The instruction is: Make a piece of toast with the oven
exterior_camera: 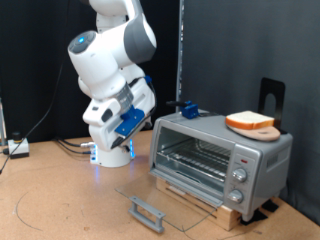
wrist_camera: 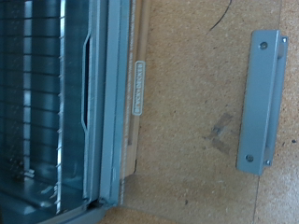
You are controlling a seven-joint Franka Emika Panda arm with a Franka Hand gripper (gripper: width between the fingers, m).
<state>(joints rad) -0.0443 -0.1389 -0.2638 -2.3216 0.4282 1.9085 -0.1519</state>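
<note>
The silver-grey oven (exterior_camera: 225, 140) stands on the wooden table at the exterior view's right. Its glass door (exterior_camera: 165, 192) is dropped flat open, with its grey handle (exterior_camera: 147, 212) at the front, and the wire rack (exterior_camera: 190, 158) shows inside. The piece of toast (exterior_camera: 249, 121) lies on top of the oven, on a round tan board (exterior_camera: 262, 132). My gripper (exterior_camera: 143, 120) hangs at the end of the white and blue arm, left of the oven and apart from it. The wrist view shows no fingers, only the rack (wrist_camera: 37, 103), the open door (wrist_camera: 187, 121) and its handle (wrist_camera: 261, 101).
Two round knobs (exterior_camera: 239, 176) sit on the right of the oven's front face. A small blue object (exterior_camera: 188, 108) and a black stand (exterior_camera: 272, 96) are at the oven's top and back. The oven rests on a wooden base (exterior_camera: 200, 203). Cables (exterior_camera: 20, 147) lie at the left.
</note>
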